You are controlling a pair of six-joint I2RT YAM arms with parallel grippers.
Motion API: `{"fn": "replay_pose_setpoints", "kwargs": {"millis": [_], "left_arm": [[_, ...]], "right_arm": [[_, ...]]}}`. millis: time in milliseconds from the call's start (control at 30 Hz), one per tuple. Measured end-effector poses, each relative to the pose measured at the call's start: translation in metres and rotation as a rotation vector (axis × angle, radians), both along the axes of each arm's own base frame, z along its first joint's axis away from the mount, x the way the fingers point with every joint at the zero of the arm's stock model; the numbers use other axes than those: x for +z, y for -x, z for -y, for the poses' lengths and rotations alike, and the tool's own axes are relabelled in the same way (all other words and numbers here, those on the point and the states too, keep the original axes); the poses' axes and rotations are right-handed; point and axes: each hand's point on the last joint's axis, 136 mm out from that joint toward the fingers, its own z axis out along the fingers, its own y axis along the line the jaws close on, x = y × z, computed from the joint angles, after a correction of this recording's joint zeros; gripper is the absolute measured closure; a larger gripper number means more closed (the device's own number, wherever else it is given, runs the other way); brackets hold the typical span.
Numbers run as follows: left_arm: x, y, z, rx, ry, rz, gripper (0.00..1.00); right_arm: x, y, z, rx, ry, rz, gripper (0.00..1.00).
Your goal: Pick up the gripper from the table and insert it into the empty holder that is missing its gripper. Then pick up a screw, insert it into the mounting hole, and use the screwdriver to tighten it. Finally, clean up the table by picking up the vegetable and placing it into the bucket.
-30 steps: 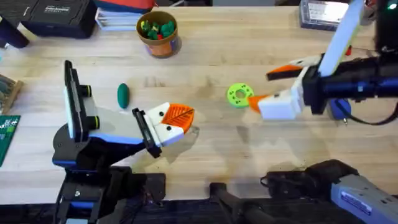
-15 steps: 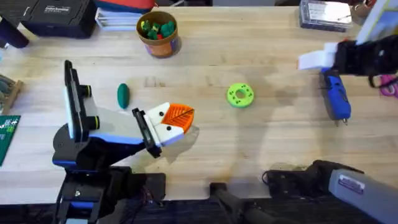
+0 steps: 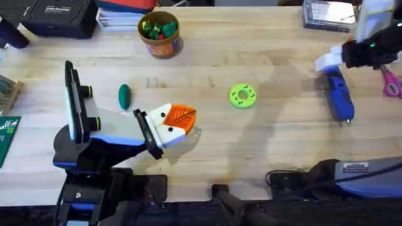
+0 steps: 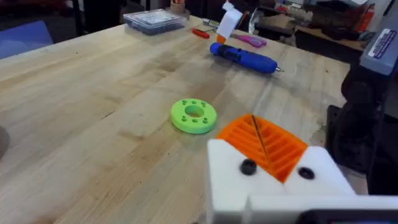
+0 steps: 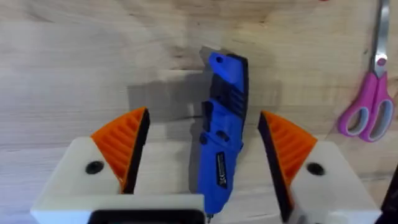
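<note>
Blue cylindrical electric screwdriver (image 3: pixel 338 95) lying on wood beneath right gripper (image 3: pixel 333 59), poised to grasp. Between spread orange ribbed pads (image 5: pixel 122 144), ready for pinching. Left gripper (image 4: pixel 273 163): pads pressed together.

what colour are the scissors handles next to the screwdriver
Pink, almost magenta, on the scissors; the right wrist view shows them best.

Open tabletop flanks the screwdriver (image 5: pixel 221 134) between the right gripper (image 5: pixel 202 155)'s spread orange pads (image 5: pixel 124 144), with only pink scissors (image 5: pixel 367 102) lying nearby to one side.
</note>
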Motion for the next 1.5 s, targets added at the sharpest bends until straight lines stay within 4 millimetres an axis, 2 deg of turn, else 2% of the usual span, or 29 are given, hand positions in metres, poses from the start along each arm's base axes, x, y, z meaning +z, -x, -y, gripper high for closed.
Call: {"fn": "replay_pose_setpoints", "kwargs": {"millis": [333, 567, 767, 800, 867, 1067, 1100, 1167, 1400, 1500], "left_arm": [[0.0, 0.0, 0.0, 0.0, 0.0, 0.0, 0.988], [0.0, 0.0, 0.0, 0.0, 0.0, 0.0, 0.988], [0.0, 0.0, 0.0, 0.0, 0.0, 0.0, 0.988], [0.0, 0.0, 0.0, 0.0, 0.0, 0.0, 0.988], [0.0, 0.0, 0.0, 0.0, 0.0, 0.0, 0.988], [0.0, 0.0, 0.0, 0.0, 0.0, 0.0, 0.988], [0.0, 0.0, 0.0, 0.0, 0.0, 0.0, 0.988], [0.0, 0.0, 0.0, 0.0, 0.0, 0.0, 0.988], [0.0, 0.0, 0.0, 0.0, 0.0, 0.0, 0.988], [0.0, 0.0, 0.0, 0.0, 0.0, 0.0, 0.988]], "right_arm": [[-0.05, 0.025, 0.027, -0.053, -0.102, -0.146, 0.007], [-0.064, 0.019, 0.042, -0.101, -0.194, -0.083, 0.007], [-0.08, 0.017, 0.04, -0.096, -0.227, -0.101, 0.027], [-0.08, 0.017, 0.04, -0.094, -0.223, -0.104, 0.06], [-0.079, 0.015, 0.041, -0.09, -0.22, -0.098, 0.203], [-0.08, 0.01, 0.044, -0.083, -0.214, -0.086, 0.854], [-0.08, 0.01, 0.043, -0.081, -0.217, -0.087, 0.93], [-0.08, 0.01, 0.042, -0.083, -0.22, -0.086, 0.981], [-0.079, 0.009, 0.041, -0.123, -0.237, -0.082, 0.974], [-0.072, 0.007, 0.043, -0.164, -0.239, -0.059, 0.975]]}}
